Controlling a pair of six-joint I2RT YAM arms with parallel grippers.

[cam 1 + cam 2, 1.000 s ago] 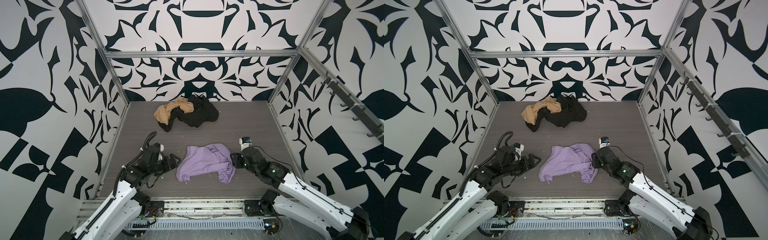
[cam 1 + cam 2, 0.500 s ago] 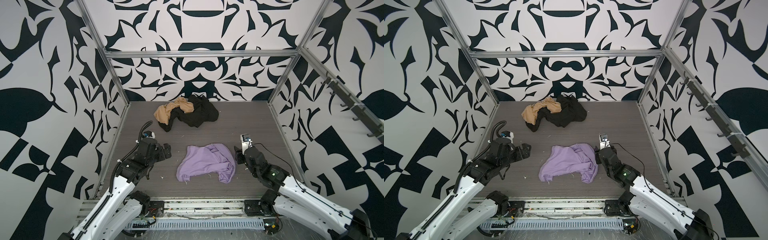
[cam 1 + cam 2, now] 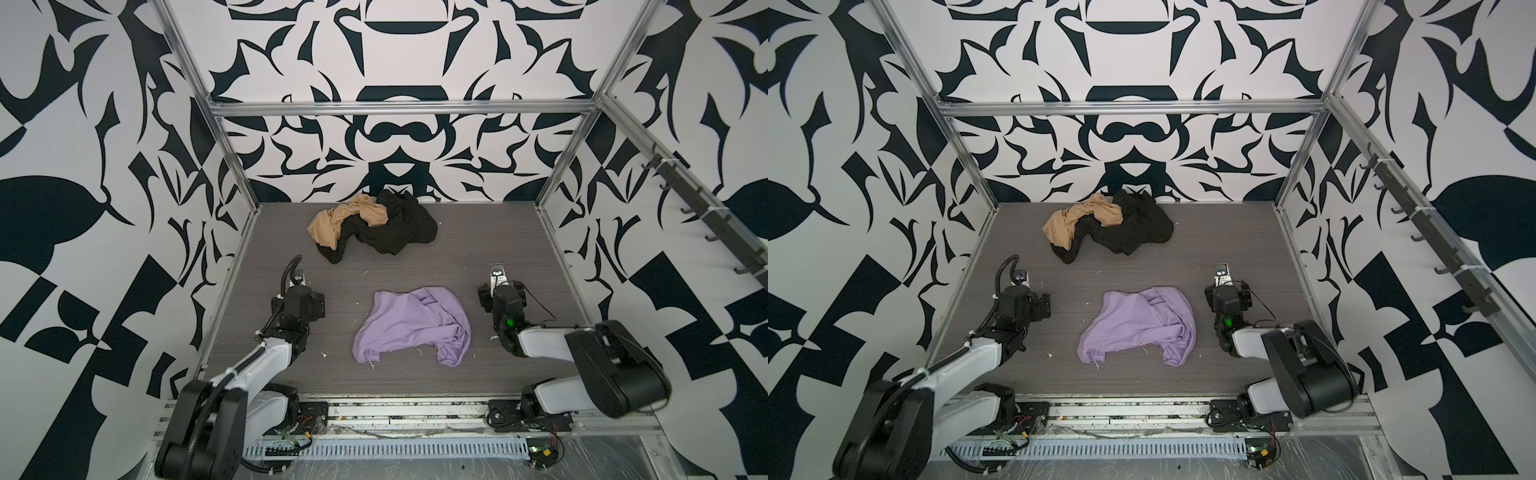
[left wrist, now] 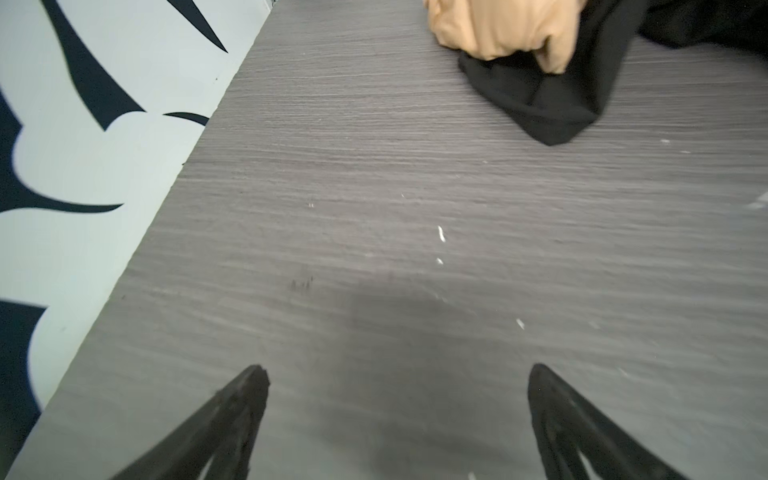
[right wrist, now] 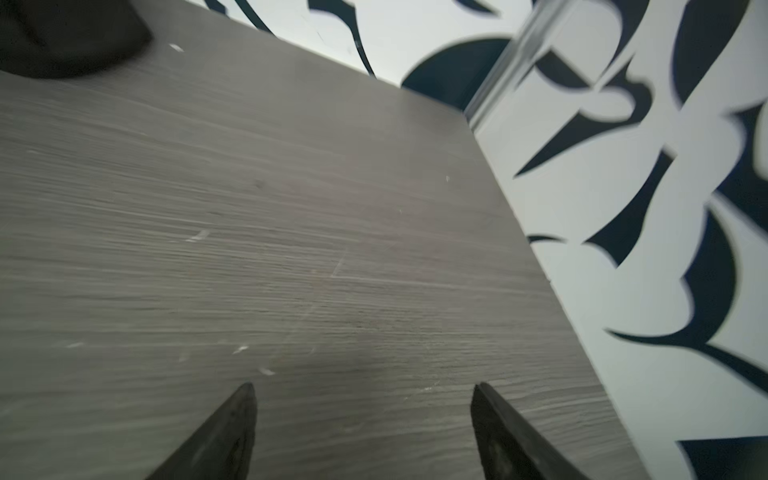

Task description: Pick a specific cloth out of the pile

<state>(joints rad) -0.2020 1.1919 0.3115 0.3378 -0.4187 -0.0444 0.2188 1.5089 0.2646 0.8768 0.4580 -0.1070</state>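
Lying crumpled, the plain cloth (image 3: 411,328) rests apart from the pile (image 3: 374,228).

The cloth (image 3: 411,328) (image 3: 1138,324) is a plain lavender garment lying alone in the near middle of both top views. It is loosely spread, smoother on its left part and bunched into folds along its right side (one crumpled lobe trails toward the front). The pile (image 3: 374,228) (image 3: 1108,226) sits well apart from it at the far end, a tangled heap with tan fabric on the left wound into black fabric spreading right; the left wrist view shows a corner of the pile (image 4: 536,99), tan resting on black.
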